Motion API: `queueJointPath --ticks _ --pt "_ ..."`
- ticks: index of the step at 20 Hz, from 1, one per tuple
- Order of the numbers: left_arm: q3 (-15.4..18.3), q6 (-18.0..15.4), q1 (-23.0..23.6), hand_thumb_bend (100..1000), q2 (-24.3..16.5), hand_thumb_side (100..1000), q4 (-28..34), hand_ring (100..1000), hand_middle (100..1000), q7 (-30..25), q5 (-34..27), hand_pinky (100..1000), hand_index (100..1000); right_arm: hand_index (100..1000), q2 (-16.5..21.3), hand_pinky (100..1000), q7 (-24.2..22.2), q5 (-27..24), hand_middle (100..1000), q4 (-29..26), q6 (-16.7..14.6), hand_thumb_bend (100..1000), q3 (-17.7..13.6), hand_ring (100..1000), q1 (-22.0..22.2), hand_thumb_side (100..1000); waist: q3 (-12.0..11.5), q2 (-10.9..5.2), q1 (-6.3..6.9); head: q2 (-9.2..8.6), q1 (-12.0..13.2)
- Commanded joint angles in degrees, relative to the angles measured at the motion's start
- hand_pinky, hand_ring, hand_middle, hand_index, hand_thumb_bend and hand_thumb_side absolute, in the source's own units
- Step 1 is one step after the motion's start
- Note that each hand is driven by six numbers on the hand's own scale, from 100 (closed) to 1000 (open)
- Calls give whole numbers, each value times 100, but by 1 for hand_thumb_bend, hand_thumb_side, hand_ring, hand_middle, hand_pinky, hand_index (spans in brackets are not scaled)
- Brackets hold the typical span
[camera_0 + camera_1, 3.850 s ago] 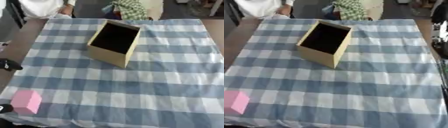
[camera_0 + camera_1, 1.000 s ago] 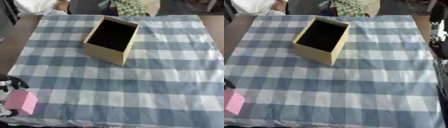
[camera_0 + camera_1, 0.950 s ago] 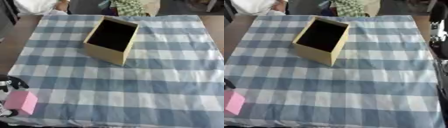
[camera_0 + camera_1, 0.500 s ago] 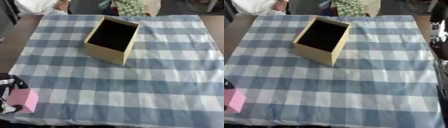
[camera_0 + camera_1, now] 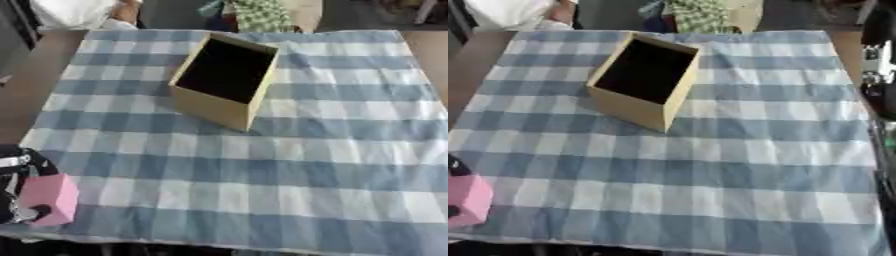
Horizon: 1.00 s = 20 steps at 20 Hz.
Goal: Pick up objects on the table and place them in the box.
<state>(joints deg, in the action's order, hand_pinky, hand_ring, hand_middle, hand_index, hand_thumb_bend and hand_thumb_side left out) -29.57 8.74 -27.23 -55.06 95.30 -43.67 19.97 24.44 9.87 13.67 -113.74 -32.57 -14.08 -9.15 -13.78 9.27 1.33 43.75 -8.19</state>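
Since a second ago, left hand (image 5: 16, 170) has closed in on pink block (image 5: 51, 199), fingers now curled against its left side at near-left corner of checked cloth (image 5: 297, 165). Open box (image 5: 226, 79) sits well apart, far centre. Right hand at right edge of view.

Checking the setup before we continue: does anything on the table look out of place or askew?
Only mildly: the open cardboard box sits turned at an angle to the checked tablecloth. The left hand grips the pink block at the near-left corner.
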Motion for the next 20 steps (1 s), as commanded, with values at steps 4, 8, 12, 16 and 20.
queueJointPath --ticks 4,8,12,16,20 --pt "321 89 -101 148 -294 258 399 495 511 122 150 367 694 783 83 784 0 -28 597 -86 1 100 -55 615 -70 786 4 -75 26 37 -3" --pt "496 152 -232 124 -349 256 706 496 513 160 287 364 697 783 94 784 7 -24 598 -86 0 100 -61 615 -70 786 5 -73 39 37 -18" --pt "630 220 -533 100 -339 259 938 498 516 137 433 363 701 783 135 785 15 -18 598 -86 -18 100 -66 616 -76 785 27 -54 41 37 -15" --pt "685 245 -964 100 -255 257 1045 504 524 59 538 363 711 783 201 786 23 -13 598 -86 -59 100 -58 616 -95 786 46 -13 33 37 32" --pt "697 249 -1433 100 -86 257 1054 505 527 -19 626 356 717 783 224 786 24 -17 597 -86 -85 100 -54 616 -129 786 71 42 6 37 81"
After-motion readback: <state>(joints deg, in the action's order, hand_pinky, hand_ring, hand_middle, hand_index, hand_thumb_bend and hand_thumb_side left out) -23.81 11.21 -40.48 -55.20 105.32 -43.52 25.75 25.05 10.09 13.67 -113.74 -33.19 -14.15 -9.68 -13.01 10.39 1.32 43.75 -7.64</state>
